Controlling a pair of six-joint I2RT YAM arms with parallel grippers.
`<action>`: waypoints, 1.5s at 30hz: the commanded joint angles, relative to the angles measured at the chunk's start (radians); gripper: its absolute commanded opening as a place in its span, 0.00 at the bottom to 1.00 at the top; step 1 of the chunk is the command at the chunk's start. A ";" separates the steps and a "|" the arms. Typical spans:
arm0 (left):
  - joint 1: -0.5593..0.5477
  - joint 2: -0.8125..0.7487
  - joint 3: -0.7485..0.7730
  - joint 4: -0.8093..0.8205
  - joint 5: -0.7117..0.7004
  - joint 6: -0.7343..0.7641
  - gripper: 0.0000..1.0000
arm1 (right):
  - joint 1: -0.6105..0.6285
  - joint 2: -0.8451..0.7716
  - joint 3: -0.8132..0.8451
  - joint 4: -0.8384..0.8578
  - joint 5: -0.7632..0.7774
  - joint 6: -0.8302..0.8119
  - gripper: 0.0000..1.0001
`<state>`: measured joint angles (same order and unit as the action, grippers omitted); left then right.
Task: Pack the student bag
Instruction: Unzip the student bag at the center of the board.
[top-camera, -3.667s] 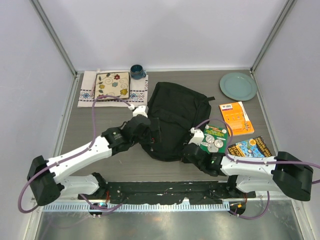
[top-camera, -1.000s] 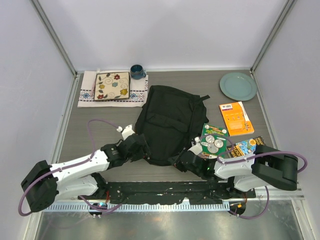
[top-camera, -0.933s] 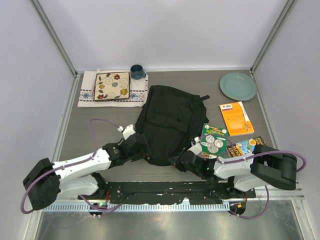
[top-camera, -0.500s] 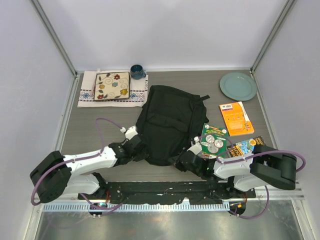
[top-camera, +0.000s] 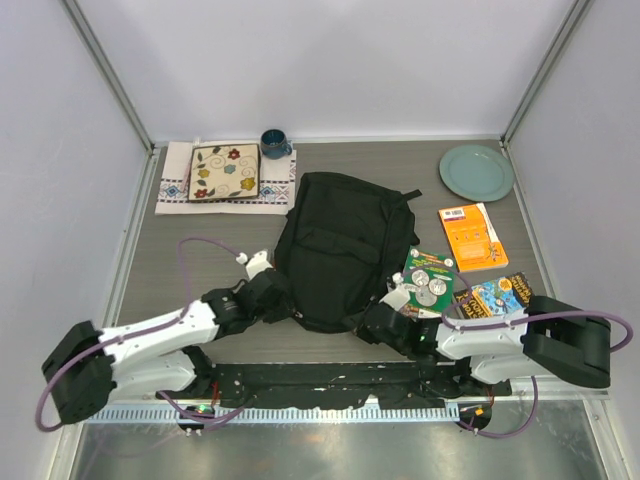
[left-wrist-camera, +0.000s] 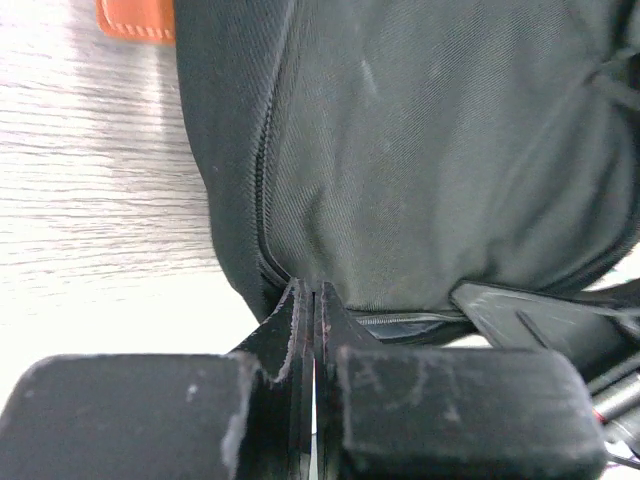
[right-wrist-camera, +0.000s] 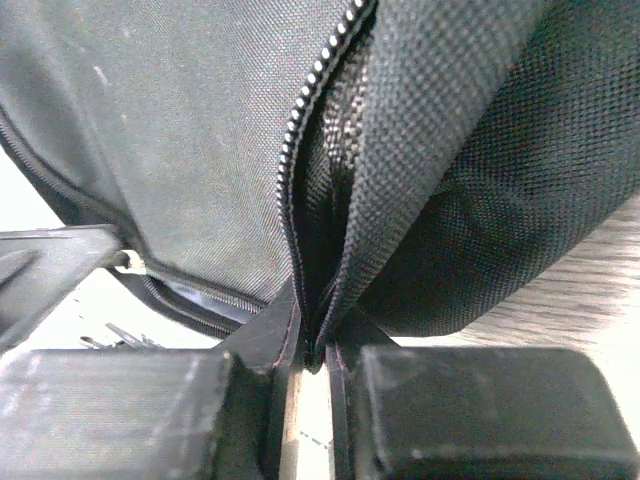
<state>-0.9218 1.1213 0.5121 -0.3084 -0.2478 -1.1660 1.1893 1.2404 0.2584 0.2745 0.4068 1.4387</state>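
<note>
The student bag (top-camera: 342, 248), a large black backpack, lies flat in the middle of the table. My left gripper (top-camera: 282, 300) is at its near left edge. In the left wrist view its fingers (left-wrist-camera: 313, 292) are pressed together, tips against the bag's bottom seam (left-wrist-camera: 420, 150) beside a zip, with nothing visible between them. My right gripper (top-camera: 373, 322) is at the bag's near right corner. In the right wrist view this gripper (right-wrist-camera: 315, 345) is shut on a fold of the bag's fabric next to the open zip (right-wrist-camera: 300, 130).
A green book with coins (top-camera: 430, 279), a colourful book (top-camera: 500, 295) and an orange book (top-camera: 472, 236) lie right of the bag. A green plate (top-camera: 476, 172) sits at the back right. A blue mug (top-camera: 274, 143) and a floral tile (top-camera: 224, 171) on a cloth (top-camera: 176, 188) are at the back left.
My left gripper has shut at the bag's near left edge. The bag has shifted slightly to the left. My right gripper keeps its pinch on the zip edge while its arm swings outward.
</note>
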 joint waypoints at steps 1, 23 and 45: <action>0.014 -0.170 0.051 -0.165 -0.103 0.058 0.00 | 0.004 -0.033 -0.042 -0.109 0.092 -0.026 0.00; 0.329 -0.207 0.204 -0.196 -0.094 0.439 0.00 | 0.004 -0.125 -0.038 -0.146 0.092 -0.214 0.00; 0.459 -0.122 0.240 0.028 0.191 0.531 0.63 | 0.004 -0.127 0.041 -0.185 0.042 -0.400 0.00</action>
<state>-0.4770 1.1519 0.7578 -0.2829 -0.0433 -0.6174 1.1893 1.0954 0.2443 0.1883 0.4049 1.1122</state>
